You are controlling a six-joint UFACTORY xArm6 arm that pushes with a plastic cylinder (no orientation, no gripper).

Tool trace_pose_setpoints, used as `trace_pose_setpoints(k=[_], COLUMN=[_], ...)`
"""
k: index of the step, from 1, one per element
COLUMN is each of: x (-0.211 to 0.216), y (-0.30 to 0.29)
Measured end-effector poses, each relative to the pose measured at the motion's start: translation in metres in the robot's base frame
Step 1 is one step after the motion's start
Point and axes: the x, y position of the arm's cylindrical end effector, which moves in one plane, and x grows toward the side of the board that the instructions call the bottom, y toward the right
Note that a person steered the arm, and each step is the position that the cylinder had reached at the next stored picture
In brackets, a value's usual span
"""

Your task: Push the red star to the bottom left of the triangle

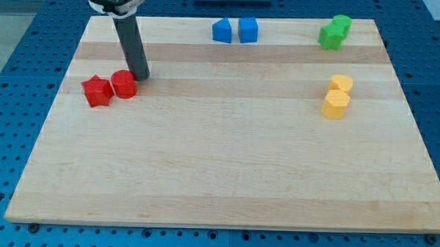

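Note:
A red star block lies near the board's left edge, touching a red round block on its right. My tip rests on the board just to the right of the red round block, almost touching it. Two blue blocks sit at the view's top centre: the left one looks like a triangle, the right one like a cube. The red star is far to the lower left of them.
Two green blocks sit together at the top right. Two yellow blocks sit stacked close at the right. The wooden board lies on a blue perforated table.

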Motion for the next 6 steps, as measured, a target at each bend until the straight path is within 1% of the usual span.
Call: trace_pose_setpoints(k=[1,2,3,4,5,6], x=[0.000,-0.011,-0.020,-0.018,0.000,0.039], y=[0.000,-0.009,-0.031,-0.092,-0.132,-0.136])
